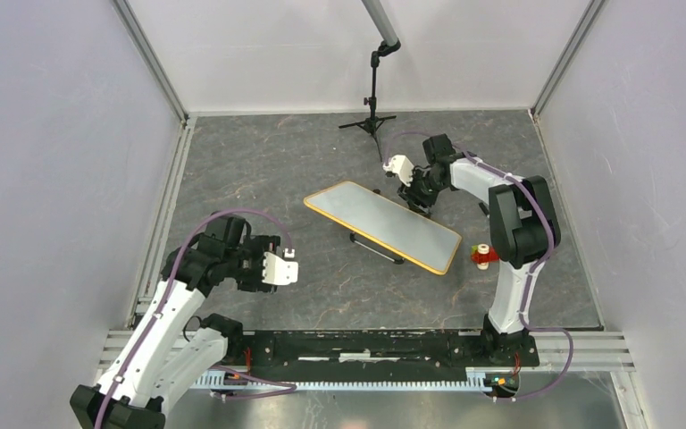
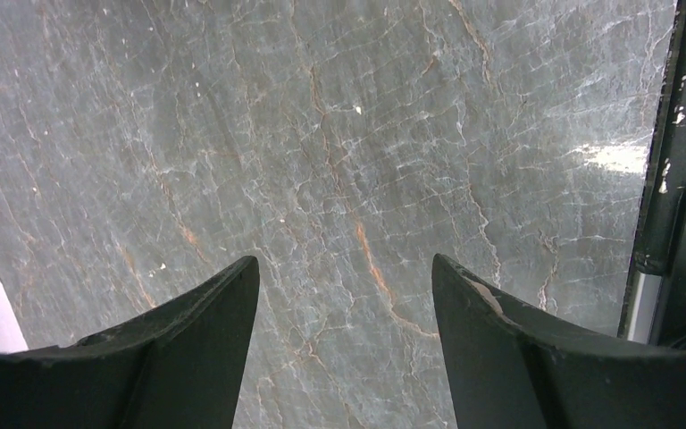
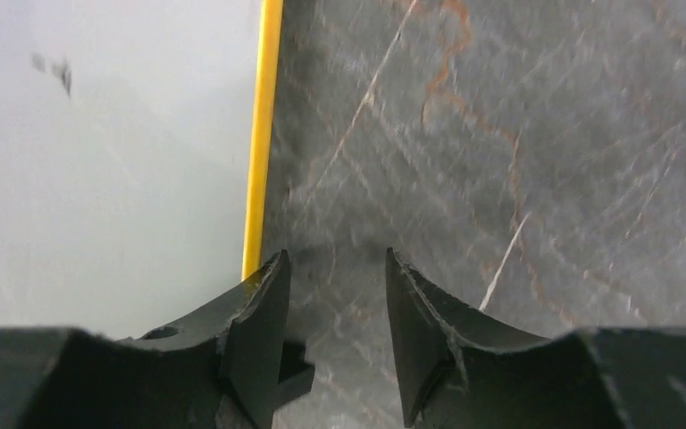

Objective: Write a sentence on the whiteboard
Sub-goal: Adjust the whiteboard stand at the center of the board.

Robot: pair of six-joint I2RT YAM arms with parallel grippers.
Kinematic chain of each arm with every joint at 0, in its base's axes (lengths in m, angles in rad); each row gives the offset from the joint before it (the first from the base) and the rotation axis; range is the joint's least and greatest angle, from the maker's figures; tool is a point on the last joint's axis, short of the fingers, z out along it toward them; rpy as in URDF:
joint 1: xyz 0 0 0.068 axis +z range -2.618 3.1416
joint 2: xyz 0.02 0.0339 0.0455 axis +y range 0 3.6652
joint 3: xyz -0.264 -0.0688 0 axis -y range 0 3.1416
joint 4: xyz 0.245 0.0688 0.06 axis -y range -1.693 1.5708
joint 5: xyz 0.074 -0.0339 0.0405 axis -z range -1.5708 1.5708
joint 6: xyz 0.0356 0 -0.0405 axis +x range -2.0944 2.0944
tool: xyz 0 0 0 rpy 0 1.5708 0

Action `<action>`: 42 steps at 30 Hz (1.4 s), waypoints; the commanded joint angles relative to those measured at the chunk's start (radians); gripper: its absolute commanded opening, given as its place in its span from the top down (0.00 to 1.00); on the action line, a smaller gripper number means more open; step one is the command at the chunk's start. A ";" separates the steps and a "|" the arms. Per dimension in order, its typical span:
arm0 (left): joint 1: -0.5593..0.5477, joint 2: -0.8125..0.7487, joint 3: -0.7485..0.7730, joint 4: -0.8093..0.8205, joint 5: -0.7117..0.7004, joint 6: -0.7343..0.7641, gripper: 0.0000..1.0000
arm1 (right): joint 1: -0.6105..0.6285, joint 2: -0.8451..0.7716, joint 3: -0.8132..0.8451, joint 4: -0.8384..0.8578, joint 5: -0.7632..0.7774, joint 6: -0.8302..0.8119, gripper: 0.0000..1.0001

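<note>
Top external view. The whiteboard (image 1: 384,223) stands tilted on its legs near the middle of the table (image 1: 259,170), turned at an angle to the arm bases. Its surface reads blank here; no lettering can be made out. The right gripper (image 1: 420,198) sits at the board's far edge, with its arm folded over the right side. The left gripper (image 1: 284,265) hangs over bare table, well apart from the board. A small red toy (image 1: 481,255) stands just beside the board's right corner. A tripod stand (image 1: 372,116) is at the far side of the table.

Left wrist view. The left gripper (image 2: 344,261) has its jaws spread wide with nothing between them. Only the marbled table shows below, and a black rail (image 2: 679,179) runs down the right edge.

Right wrist view. The right gripper (image 3: 335,259) is partly open and grips nothing. Bare table shows through the gap. Its left finger overlaps the yellow rim (image 3: 259,134) of the whiteboard (image 3: 107,179). A few dark marks (image 3: 54,71) lie on the board at upper left, too blurred to read.

Assessment. A dark marker-like stick lies on the table by the right arm, and neither gripper carries one. Whether the writing is barely begun or the marker has already been put down cannot be settled from these views. To write further, the next move calls for a marker to be found and gripped. The tip must then be brought down onto the white surface, inside the rim, not onto the table beside it.
</note>
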 commanded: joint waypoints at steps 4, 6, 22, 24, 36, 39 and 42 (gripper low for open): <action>-0.044 0.035 0.048 0.073 -0.022 -0.112 0.23 | -0.006 -0.135 -0.158 -0.102 -0.012 -0.073 0.55; -0.045 0.052 0.064 0.096 -0.014 -0.162 0.23 | -0.006 -0.167 -0.209 -0.102 -0.022 -0.076 0.55; -0.035 0.070 0.182 0.225 0.033 -0.684 0.16 | 0.035 -0.456 -0.401 -0.068 -0.065 -0.239 0.49; -0.027 0.076 0.204 0.213 0.020 -0.726 0.14 | 0.020 -0.465 -0.374 -0.054 -0.066 -0.304 0.47; 0.140 0.143 0.298 0.180 0.092 -0.870 0.10 | 0.010 -0.336 -0.222 -0.128 -0.106 -0.819 0.44; 0.165 0.151 0.293 0.186 0.117 -0.889 0.09 | 0.014 -0.293 -0.176 -0.139 -0.114 -0.861 0.42; 0.173 0.158 0.294 0.190 0.120 -0.903 0.09 | 0.026 -0.246 -0.125 -0.164 -0.133 -0.871 0.42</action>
